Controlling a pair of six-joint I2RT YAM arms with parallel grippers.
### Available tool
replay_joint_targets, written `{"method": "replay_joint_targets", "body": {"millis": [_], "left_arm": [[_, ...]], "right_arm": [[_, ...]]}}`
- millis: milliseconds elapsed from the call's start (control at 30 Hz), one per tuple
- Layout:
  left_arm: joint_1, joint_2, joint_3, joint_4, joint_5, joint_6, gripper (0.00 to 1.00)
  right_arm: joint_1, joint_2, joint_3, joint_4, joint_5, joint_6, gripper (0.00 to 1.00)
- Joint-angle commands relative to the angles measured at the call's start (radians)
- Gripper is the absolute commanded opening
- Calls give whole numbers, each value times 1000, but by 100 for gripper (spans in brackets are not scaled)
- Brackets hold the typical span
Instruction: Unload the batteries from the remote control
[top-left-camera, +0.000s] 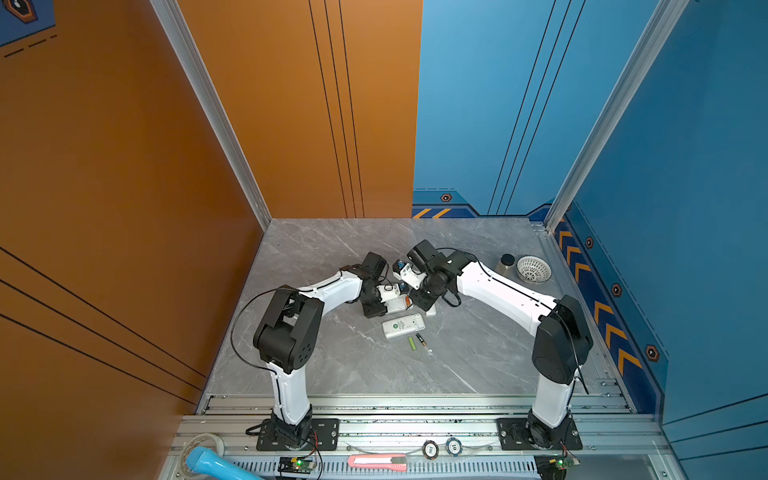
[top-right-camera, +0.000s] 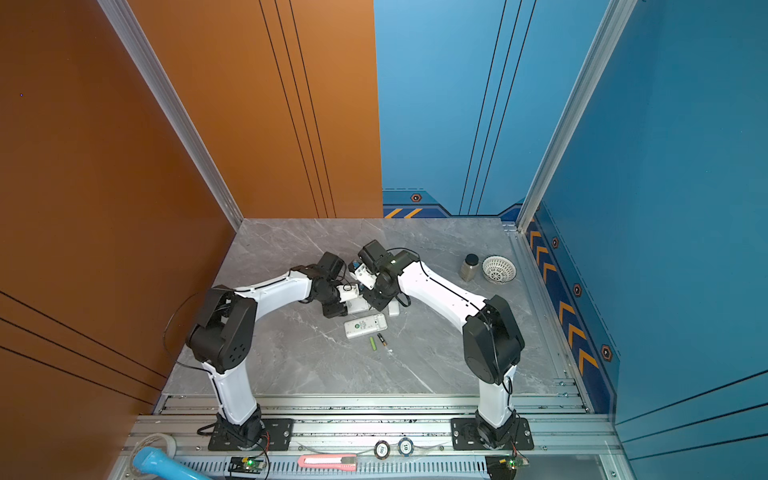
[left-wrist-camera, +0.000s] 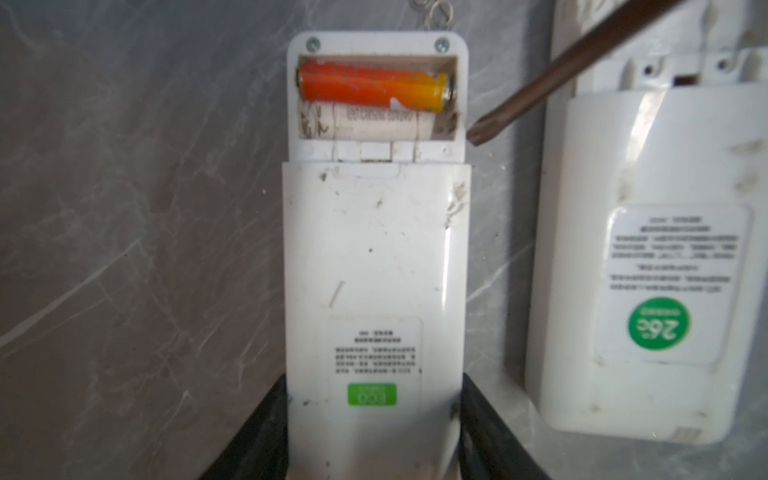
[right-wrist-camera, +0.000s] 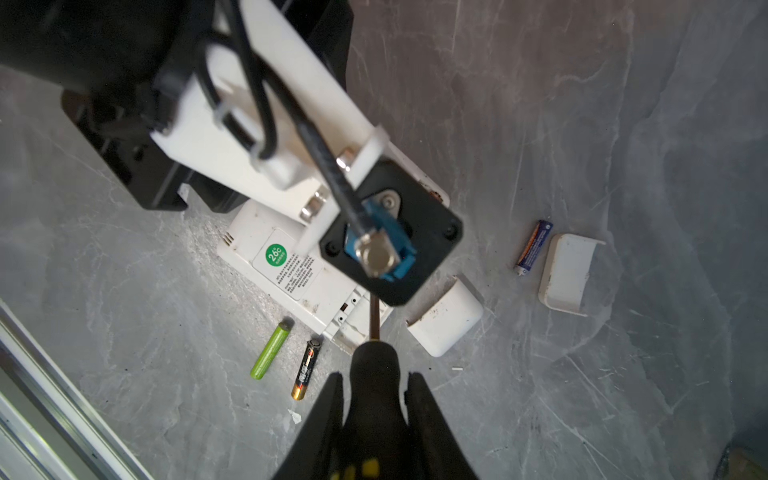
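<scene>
My left gripper (left-wrist-camera: 374, 386) is shut on the sides of a white remote control (left-wrist-camera: 374, 249) lying on the table. Its compartment is uncovered. A red-orange battery (left-wrist-camera: 374, 89) sits in one slot and the slot beside it is empty. My right gripper (right-wrist-camera: 376, 378) is shut on a black-and-yellow screwdriver (right-wrist-camera: 374, 365). The screwdriver tip (left-wrist-camera: 476, 135) rests just outside the compartment's edge. Loose on the table lie a lime green battery (right-wrist-camera: 270, 351), a black one with a gold end (right-wrist-camera: 306, 368) and a dark one (right-wrist-camera: 533, 247). In both top views the grippers meet mid-table (top-left-camera: 401, 303).
A second white remote (top-left-camera: 403, 326) lies face down near the held one. Two white battery covers (right-wrist-camera: 446, 318) (right-wrist-camera: 567, 272) rest on the table. A small jar (top-left-camera: 506, 264) and a white basket (top-left-camera: 534, 269) stand at the back right.
</scene>
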Motion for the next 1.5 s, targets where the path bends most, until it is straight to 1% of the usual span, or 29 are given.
{"method": "replay_joint_targets", "body": {"millis": [0,100,200,300,400,600,833,1233,1333,1467], "left_arm": [[-1,9,27,-18,-12,-73,0],[-7,5,5,-4,-22,-107,0],[-11,-8,-26,17,-25,-112,0],[-10,-8,-33,19,-22,-119,0],[-13,-6,-33,21,-20,-116,0],[-12,-6,-32,21,-16,-111,0],[-10,1,-29,21,-14,-108,0],[-14,9,-24,21,-2,-108,0],[-19,12,-26,23,7,-105,0],[-21,15,-29,27,38,-104,0]], "right_arm": [[-12,-30,52,0,-2,164,0],[-11,-24,68,-29,43,295,0],[-11,-8,77,-60,65,375,0],[-10,9,72,-84,94,428,0],[-11,23,70,-82,93,473,0],[0,53,93,-68,91,498,0],[-2,63,91,-69,89,499,0],[-2,78,71,-65,20,489,0],[-1,93,44,-42,14,489,0],[-4,83,-66,76,-12,522,0]]}}
